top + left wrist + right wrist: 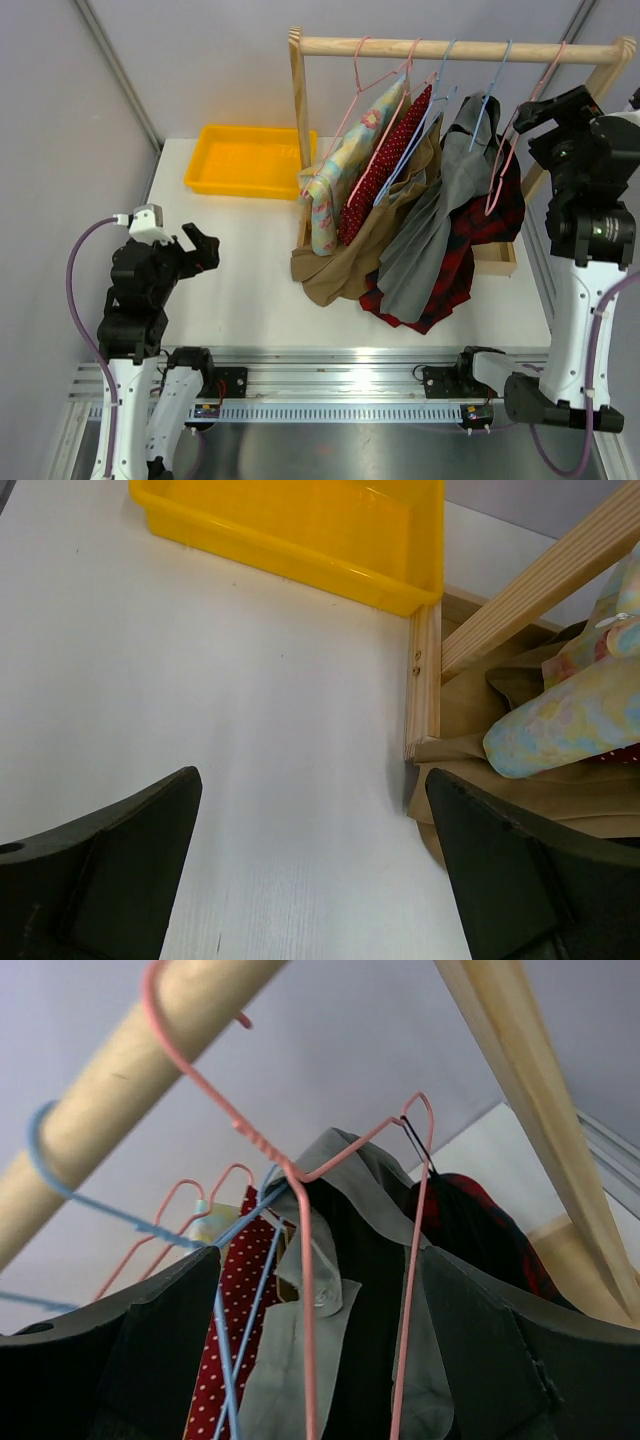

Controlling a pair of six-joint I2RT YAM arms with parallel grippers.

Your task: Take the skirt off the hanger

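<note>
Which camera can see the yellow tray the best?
The top external view: the whole yellow tray shows there, beside the wooden rack. The left wrist view has the tray closer but cut off at the top edge. The right wrist view shows hangers and clothes, no tray.

- The bare table point(240, 275) gives open room between the left gripper point(203, 248) and the clothes rack.
- The yellow tray point(245, 160) fills the far left corner, just beside the rack's left post point(297, 110).
- The low wooden foot point(425, 680) of the rack lies across the table to the right.
- The hanging clothes point(400, 200) overlap tightly, and the brown one point(335, 275) and the plaid one point(450, 285) spill forward onto the table.
- The right gripper point(535, 112) sits high by the rail point(460, 47). The pink hanger point(300, 1180) runs between its spread fingers, with the blue hanger point(80, 1195) crowding the left.
- Open air lies between the pink hanger and the slanted brace point(530, 1090).
</note>
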